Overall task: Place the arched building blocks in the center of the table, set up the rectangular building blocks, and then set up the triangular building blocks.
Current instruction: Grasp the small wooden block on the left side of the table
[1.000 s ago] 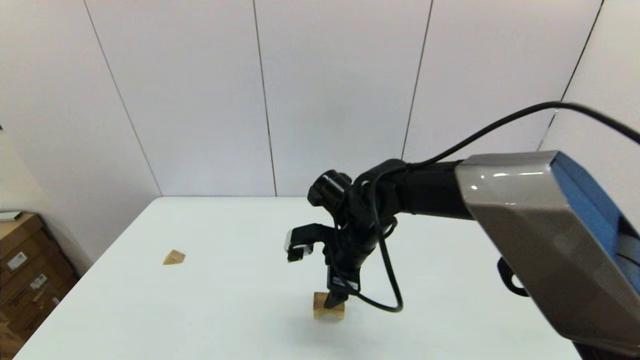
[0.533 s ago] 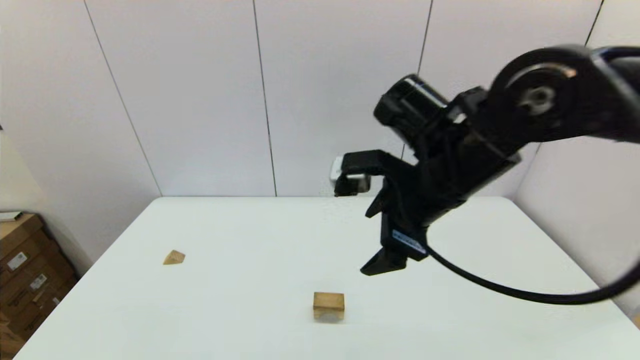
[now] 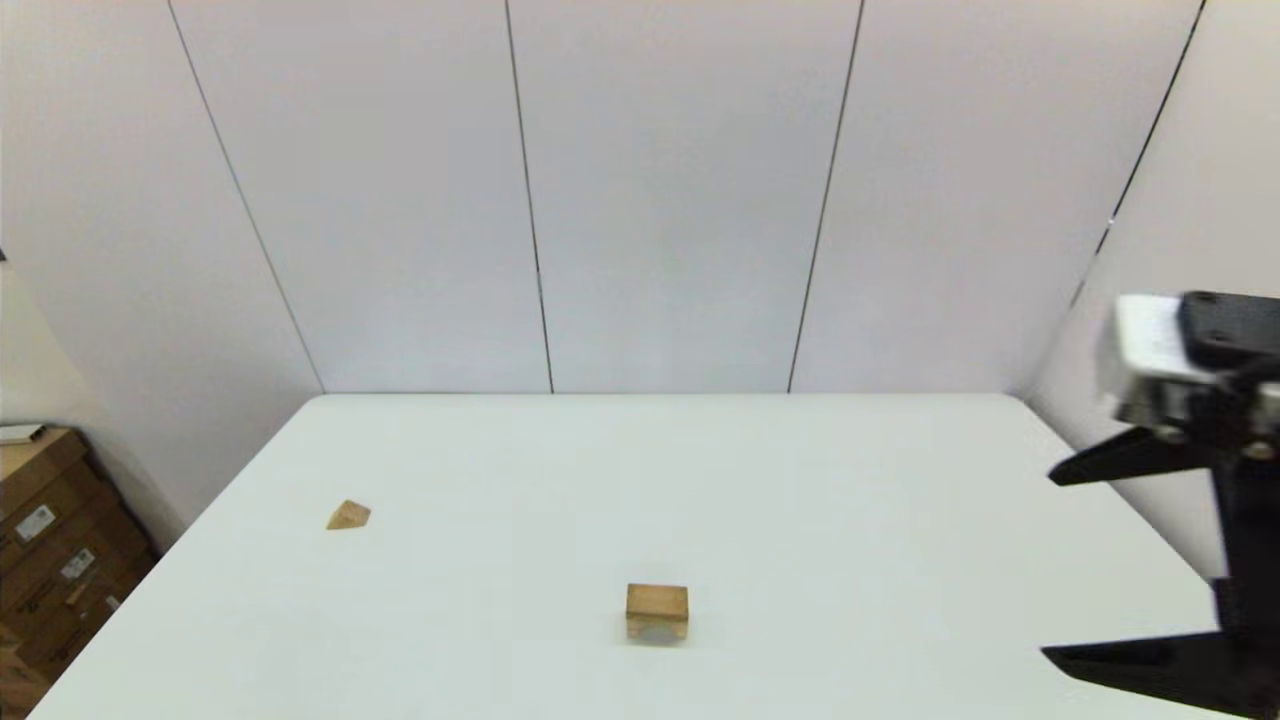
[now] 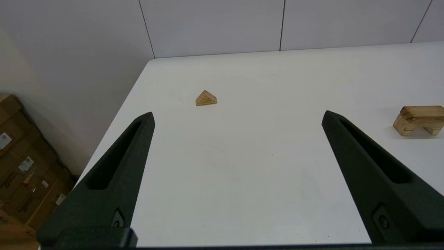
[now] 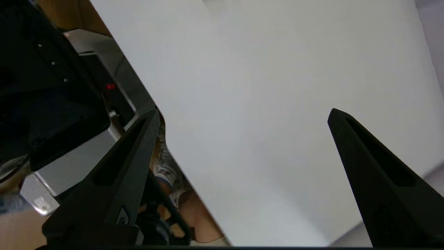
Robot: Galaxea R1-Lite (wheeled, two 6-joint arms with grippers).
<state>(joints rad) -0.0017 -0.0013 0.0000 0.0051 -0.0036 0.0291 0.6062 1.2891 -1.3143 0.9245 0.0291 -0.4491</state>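
- Since a second ago, the right gripper (image 3: 1050,565) has lifted off the arched block (image 3: 657,611) and swung away to the table's (image 3: 800,480) right edge, fingers spread wide and holding nothing.
- Left of the arched block, well apart from it, the triangular block (image 3: 348,515) lies near the table's left edge.
- Arched block stands alone near the table's middle front, arch cutout facing down.
- Left gripper (image 4: 237,116) hangs on the near side of the triangular and arched blocks, fingers spread wide, empty.
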